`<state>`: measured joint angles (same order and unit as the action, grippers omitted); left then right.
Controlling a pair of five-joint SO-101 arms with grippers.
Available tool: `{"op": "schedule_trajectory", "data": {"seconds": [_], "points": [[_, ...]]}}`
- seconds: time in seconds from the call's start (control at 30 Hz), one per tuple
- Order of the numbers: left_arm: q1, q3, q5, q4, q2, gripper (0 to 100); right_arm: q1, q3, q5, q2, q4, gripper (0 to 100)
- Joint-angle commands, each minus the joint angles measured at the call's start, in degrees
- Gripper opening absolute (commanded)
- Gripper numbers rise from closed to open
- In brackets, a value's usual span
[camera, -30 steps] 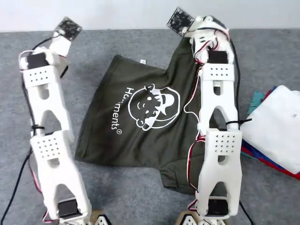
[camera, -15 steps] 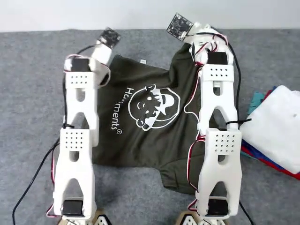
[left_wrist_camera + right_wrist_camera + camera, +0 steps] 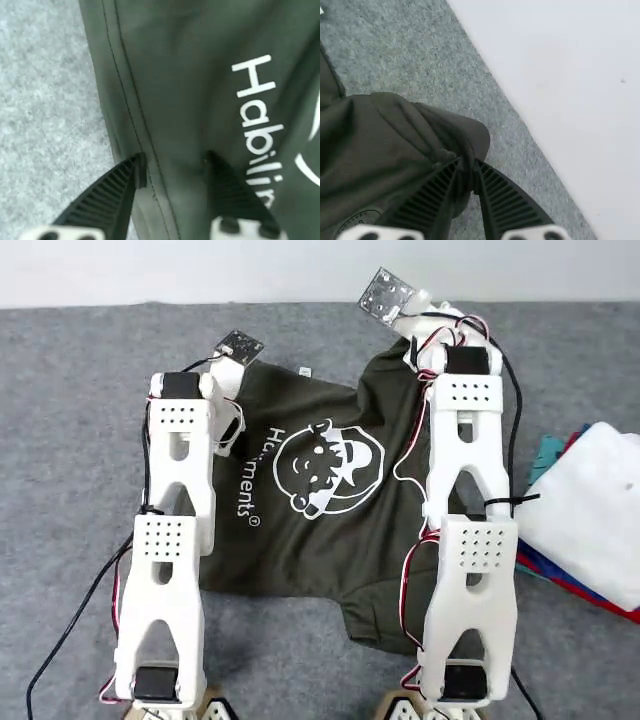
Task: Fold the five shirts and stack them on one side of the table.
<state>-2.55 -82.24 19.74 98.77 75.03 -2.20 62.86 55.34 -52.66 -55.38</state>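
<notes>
Left gripper [image 3: 175, 160] has its jaws spread apart, both tips down at the dark green shirt [image 3: 190, 65] just inside its stitched hem, and no cloth is pinched between them. Bare grey table [image 3: 40, 100] lies just outside that hem, beside one finger, and white lettering on the shirt runs past the other finger. Whether the tips actually press the cloth cannot be told.

Across the shirt from it, the right gripper [image 3: 467, 165] is clamped tight on a bunched fold of the same shirt, with the cloth humped up in front of its tips. A strip of table and then a white wall [image 3: 570, 60] lie just beyond it.

In the high view the shirt lies spread between the two grippers with its round white print [image 3: 328, 466] facing up. The left arm [image 3: 170, 540] covers one side edge, and the right arm [image 3: 470, 540] hides a long strip of the other side.

Well off to the outer side of the right arm sits a stack of folded shirts [image 3: 548, 565]. A white shirt [image 3: 600, 490] lies on top, only the blue, red and teal edges of those beneath it show, and the picture's edge cuts the stack off
</notes>
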Motion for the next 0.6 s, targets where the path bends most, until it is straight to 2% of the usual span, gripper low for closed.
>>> {"op": "schedule_trajectory", "data": {"seconds": [0.0,0.2,0.37,0.47,0.57], "points": [[0.2,1.2,0.5,1.8,-0.9,13,0.0,0.7,-1.1,6.1,-1.0,1.0],[0.1,2.6,0.5,2.0,-1.0,1,0.1,0.7,-1.1,7.3,-1.4,1.0],[-0.2,4.6,0.4,2.3,-1.9,1,0.6,0.7,-1.1,9.0,-2.2,1.0],[-0.3,15.0,0.5,2.3,-8.0,1,0.3,0.7,-1.1,10.6,-6.2,1.0],[-0.1,32.6,3.3,2.1,-18.0,1,0.1,0.7,-1.1,11.7,-10.5,1.0]]}}
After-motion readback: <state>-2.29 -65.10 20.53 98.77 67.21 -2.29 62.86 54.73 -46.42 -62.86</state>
